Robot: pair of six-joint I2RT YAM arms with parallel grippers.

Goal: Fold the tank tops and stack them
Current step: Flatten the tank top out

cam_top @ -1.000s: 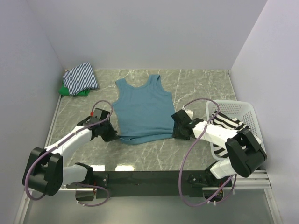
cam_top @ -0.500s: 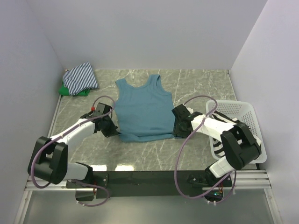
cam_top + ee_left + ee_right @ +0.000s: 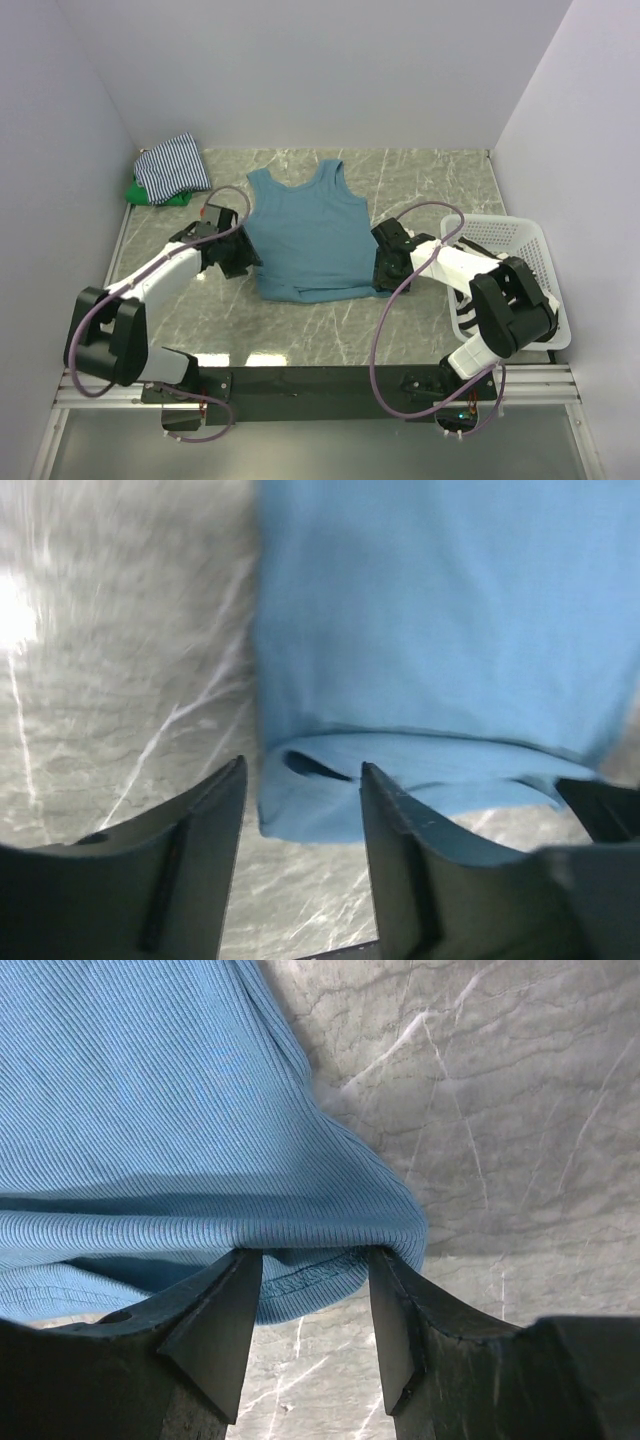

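The grey marble-patterned table (image 3: pixel 430 180) fills the floor of the white-walled cell, and the teal-blue tank top (image 3: pixel 305 230) lies flat near its middle, straps toward the far wall and hem toward the arm bases. The bottom edge of this top is doubled up on itself, so a narrow folded band runs along the near side. At the right edge of the table sits the white lattice basket (image 3: pixel 535 240), partly covered by the right arm. In the far left corner the navy-white striped tank top (image 3: pixel 172 167) rests folded on top of the green tank top (image 3: pixel 142 192), of which only a sliver shows beneath it; both lie well apart from the teal one. The left gripper (image 3: pixel 248 266) hovers above the left lower corner of the teal top, its jaws standing apart; from the left wrist camera the folded hem corner lies just beyond the two dark fingers, visible in the gap between them and not pinched. The right gripper (image 3: pixel 381 272) is at the opposite, right lower corner, also with its jaws apart; from the right wrist camera the doubled hem bulges up between the fingertips, the cloth touching or nearly touching both of them, with bare marble just to the right.
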